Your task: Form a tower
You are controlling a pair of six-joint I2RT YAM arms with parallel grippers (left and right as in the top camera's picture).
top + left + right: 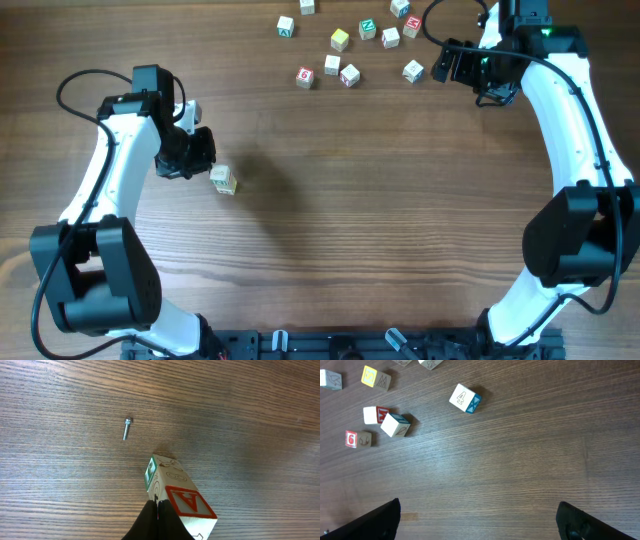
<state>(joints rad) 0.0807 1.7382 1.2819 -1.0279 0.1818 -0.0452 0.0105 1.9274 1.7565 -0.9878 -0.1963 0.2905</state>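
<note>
Mid-build: tower (pixel 222 180) at nine o'clock, my left gripper (pixel 156 522) pinched closed beside it, seemingly empty. My right gripper (pixel 477 520) gapes empty; next, pick a cube (pixel 465 398) at one o'clock.

The table (pixel 250 420) is showing dark, matt wood grain, faintly ridged. The tower (pixel 175 495) is showing pale, smooth wood with painted red and green faces. Near the tower, a small screw (pixel 127 428) is glinting like bright metal.
</note>
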